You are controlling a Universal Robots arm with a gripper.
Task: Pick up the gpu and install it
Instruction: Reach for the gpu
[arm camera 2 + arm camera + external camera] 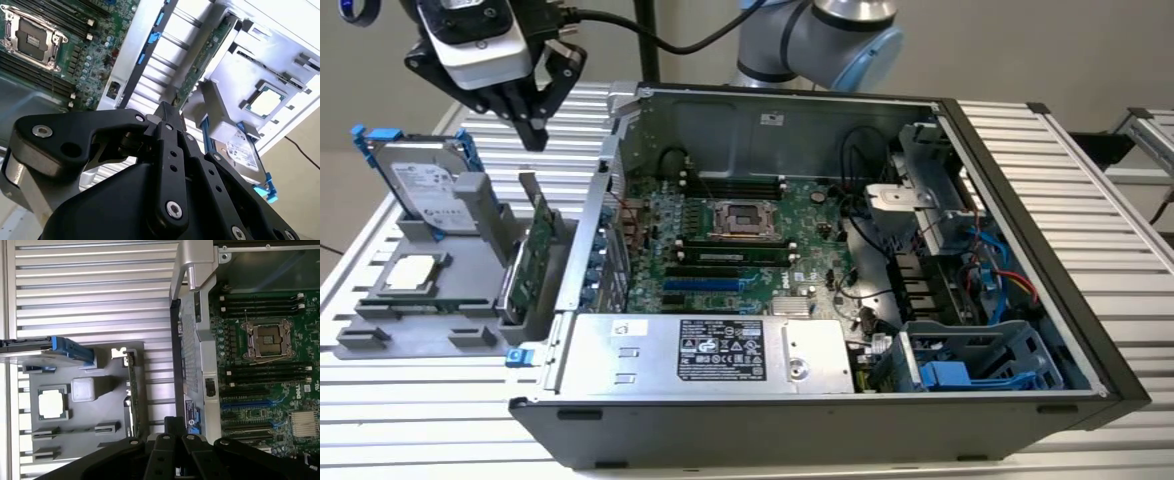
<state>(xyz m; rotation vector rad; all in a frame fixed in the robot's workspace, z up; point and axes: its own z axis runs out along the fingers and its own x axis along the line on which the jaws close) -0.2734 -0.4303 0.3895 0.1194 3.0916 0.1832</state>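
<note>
Above the gray holder [414, 335], at the exterior view's left of the open case [720, 130]: my gripper [534, 138] hangs clear, jaws pinched together, holding nothing. gpu [534, 240] stands on edge in the holder below, beside the hard drive [427, 185]

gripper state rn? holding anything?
Gripper: shut, holding nothing, above the gpu and clear of it.
</note>
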